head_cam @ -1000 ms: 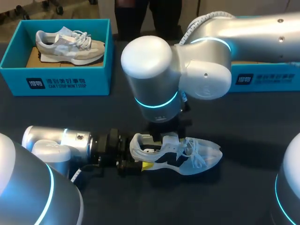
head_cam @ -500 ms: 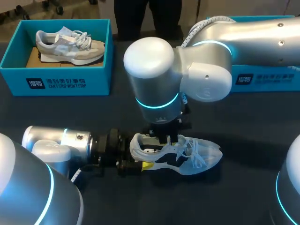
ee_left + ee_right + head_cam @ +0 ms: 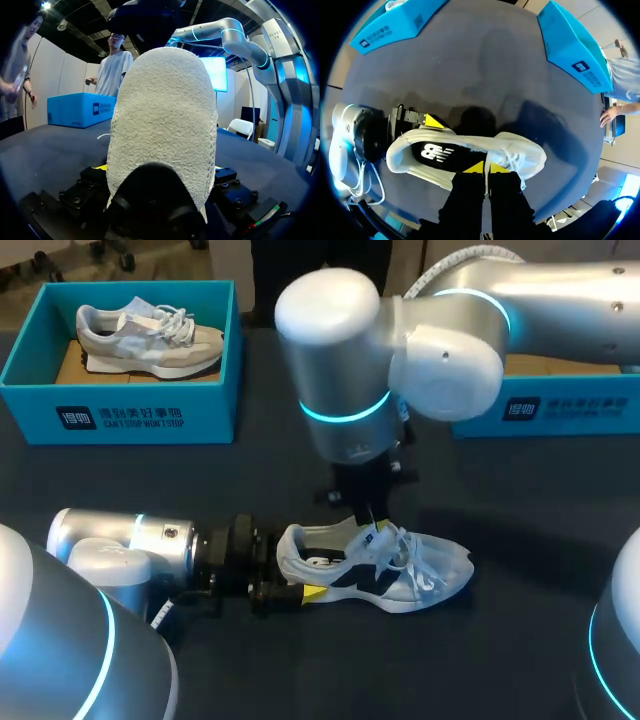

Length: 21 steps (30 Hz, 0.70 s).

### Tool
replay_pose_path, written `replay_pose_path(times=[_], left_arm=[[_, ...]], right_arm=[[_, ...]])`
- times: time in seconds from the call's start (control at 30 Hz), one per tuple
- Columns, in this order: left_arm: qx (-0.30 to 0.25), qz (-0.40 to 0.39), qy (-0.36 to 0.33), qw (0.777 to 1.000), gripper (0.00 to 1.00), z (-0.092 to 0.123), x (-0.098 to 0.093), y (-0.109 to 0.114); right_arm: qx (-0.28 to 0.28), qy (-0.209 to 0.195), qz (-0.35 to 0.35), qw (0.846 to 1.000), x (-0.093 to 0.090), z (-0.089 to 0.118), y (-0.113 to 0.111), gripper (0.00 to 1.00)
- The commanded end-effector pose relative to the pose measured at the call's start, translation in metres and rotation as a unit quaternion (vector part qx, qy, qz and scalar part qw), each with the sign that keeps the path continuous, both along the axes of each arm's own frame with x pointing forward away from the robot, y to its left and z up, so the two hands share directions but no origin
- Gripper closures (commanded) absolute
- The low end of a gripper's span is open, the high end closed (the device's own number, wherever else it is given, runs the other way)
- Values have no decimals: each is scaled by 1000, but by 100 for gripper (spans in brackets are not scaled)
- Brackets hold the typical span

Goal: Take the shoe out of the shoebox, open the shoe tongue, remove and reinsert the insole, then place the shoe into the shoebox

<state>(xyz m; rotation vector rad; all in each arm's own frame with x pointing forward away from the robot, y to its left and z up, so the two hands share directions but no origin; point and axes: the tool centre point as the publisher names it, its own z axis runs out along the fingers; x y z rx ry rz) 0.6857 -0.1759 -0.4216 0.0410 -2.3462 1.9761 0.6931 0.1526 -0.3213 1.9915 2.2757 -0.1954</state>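
At table centre: left gripper clenched on heel of shoe, right gripper apparently pinching tongue. Risk of yanking heel loose by overpulling, or of letting thin tongue slip.

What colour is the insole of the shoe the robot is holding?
Black with a white mark; the right wrist view looks straight into the shoe at the insole.

Overhead light casts soft shadows around the shoe.

The shoe is rough suede at the heel, the table matt.
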Motion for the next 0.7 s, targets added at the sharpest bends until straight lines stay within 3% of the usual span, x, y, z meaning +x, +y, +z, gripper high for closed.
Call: replay_pose_path(times=[0.03,0.33,0.7], left_arm=[[0,0,0,1000,100,0,-1,0],[0,0,0,1000,100,0,-1,0],[0,0,0,1000,100,0,-1,0]], right_arm=[[6,4,-1,1000,1,-1,-1,53],[8,0,-31,999,-17,-3,7,2],[7,-18,-50,999,-20,-11,16,0]])
